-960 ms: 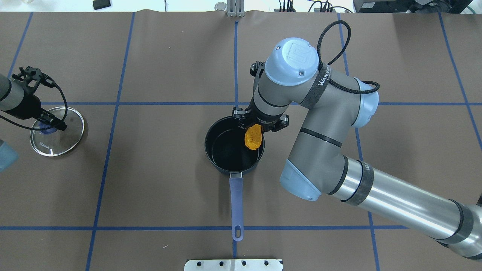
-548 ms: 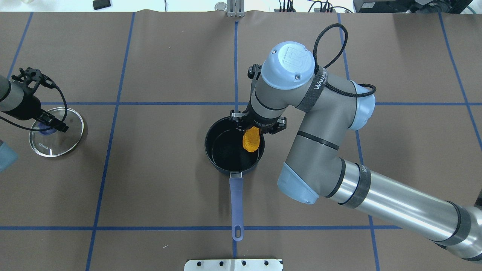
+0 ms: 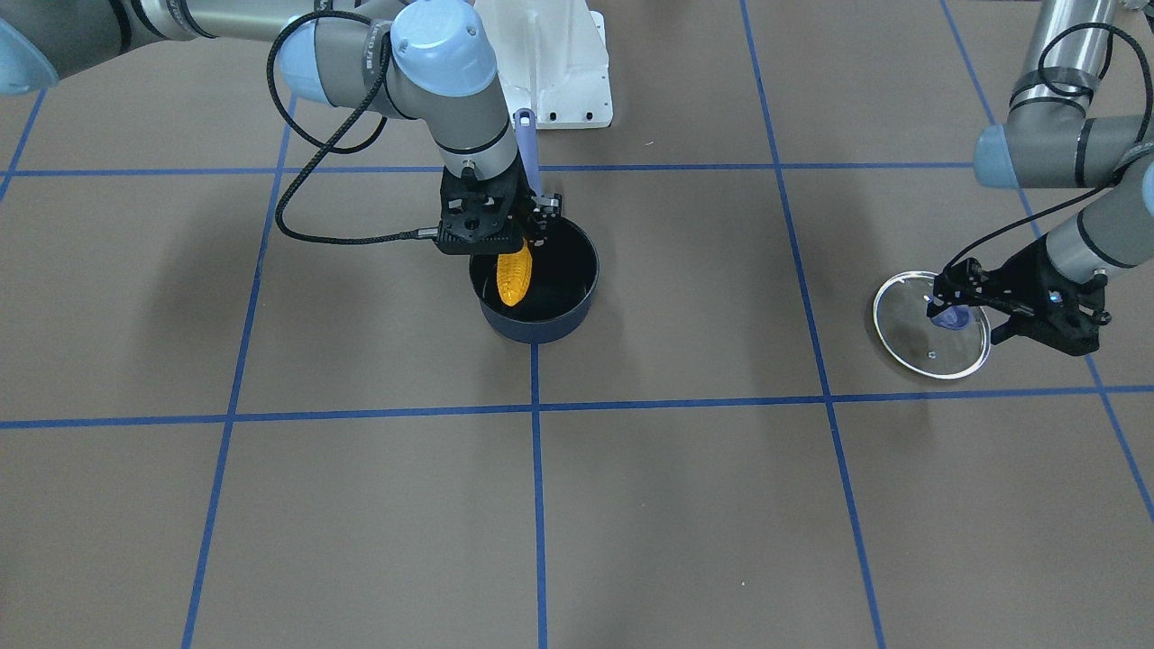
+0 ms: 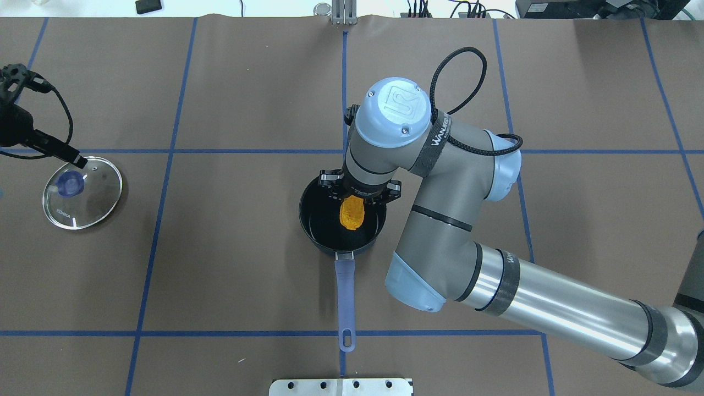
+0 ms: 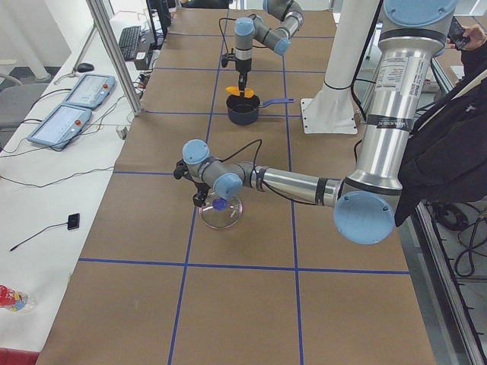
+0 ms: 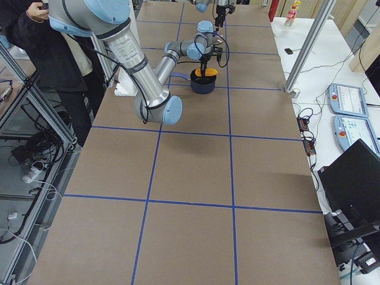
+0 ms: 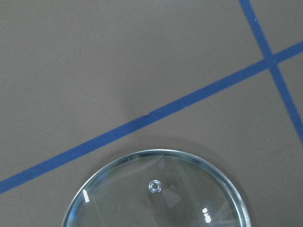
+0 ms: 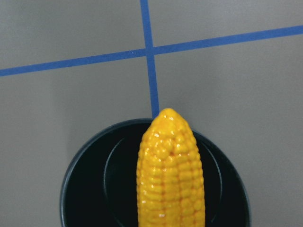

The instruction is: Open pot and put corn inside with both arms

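The dark navy pot (image 4: 306, 223) stands open mid-table, its purple handle (image 4: 345, 297) pointing toward the robot base. My right gripper (image 3: 498, 236) is shut on the yellow corn (image 4: 352, 213) and holds it tip-down over the pot's opening (image 3: 577, 270). The right wrist view shows the corn (image 8: 170, 175) in front of the pot's black interior (image 8: 94, 189). The glass lid (image 4: 96, 195) lies flat on the table at the left, its blue knob (image 4: 71, 183) free. My left gripper (image 3: 980, 306) is open and empty, just above the lid (image 3: 911, 333).
The white base mount (image 3: 550, 63) sits behind the pot's handle. Blue tape lines (image 4: 165, 151) divide the brown table cover. The left wrist view shows the lid's rim (image 7: 227, 182) beside a tape line. An operator (image 5: 449, 152) stands by the robot.
My right arm has moved slightly left with the corn, towards the pot's middle. My left gripper has drawn up and back off the lid's knob.
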Motion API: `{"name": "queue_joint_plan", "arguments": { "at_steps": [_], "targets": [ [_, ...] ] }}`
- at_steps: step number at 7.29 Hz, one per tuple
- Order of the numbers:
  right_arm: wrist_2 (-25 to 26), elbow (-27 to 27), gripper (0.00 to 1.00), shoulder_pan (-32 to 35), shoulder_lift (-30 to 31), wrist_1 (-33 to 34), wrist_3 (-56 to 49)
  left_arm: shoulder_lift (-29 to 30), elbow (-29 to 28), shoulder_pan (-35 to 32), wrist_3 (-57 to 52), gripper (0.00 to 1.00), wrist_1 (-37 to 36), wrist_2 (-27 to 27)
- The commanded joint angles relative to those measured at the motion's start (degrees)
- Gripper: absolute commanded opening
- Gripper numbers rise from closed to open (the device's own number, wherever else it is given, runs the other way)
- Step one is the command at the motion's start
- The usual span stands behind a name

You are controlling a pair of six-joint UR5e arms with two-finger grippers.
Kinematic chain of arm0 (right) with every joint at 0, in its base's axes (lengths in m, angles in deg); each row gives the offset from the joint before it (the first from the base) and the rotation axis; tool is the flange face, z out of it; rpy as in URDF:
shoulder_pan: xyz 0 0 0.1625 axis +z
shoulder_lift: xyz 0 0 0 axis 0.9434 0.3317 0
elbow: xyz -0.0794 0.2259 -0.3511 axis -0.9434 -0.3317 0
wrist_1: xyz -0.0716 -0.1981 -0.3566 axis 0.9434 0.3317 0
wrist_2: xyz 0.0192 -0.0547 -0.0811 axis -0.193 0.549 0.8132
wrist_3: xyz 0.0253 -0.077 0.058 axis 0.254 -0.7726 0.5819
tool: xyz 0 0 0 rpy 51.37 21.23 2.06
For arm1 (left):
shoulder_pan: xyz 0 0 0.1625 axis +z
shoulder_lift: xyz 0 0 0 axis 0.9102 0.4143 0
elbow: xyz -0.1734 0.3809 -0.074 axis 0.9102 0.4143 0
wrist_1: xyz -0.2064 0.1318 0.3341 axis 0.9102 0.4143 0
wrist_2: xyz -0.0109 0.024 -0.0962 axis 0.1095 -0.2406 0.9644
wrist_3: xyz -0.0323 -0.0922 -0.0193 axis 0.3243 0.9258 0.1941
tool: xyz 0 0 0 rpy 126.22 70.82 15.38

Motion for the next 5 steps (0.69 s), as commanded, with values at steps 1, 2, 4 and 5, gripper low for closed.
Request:
{"name": "queue_joint_plan", "arguments": {
  "at_steps": [1, 2, 4, 5],
  "targets": [
    [1.8, -1.5, 0.26, -1.5, -0.1, -0.2, 0.3, 0.0, 7.2, -1.7, 0.0, 0.98, -8.0, 1.4],
    [2.7, -1.9, 0.27, -2.1, 0.0, -0.3, 0.2, 0.0, 10.1, -1.8, 0.0, 0.98, -11.9, 1.4],
    [4.5, -2.1, 0.65, -2.6, -0.1, -0.5, 0.0, 0.0, 12.1, -1.8, 0.0, 0.98, -13.9, 1.4],
    [6.1, -1.5, 0.99, -2.6, -0.2, -0.5, 0.1, 0.0, 12.1, -1.9, 0.0, 0.98, -13.9, 1.4]
  ]
}}
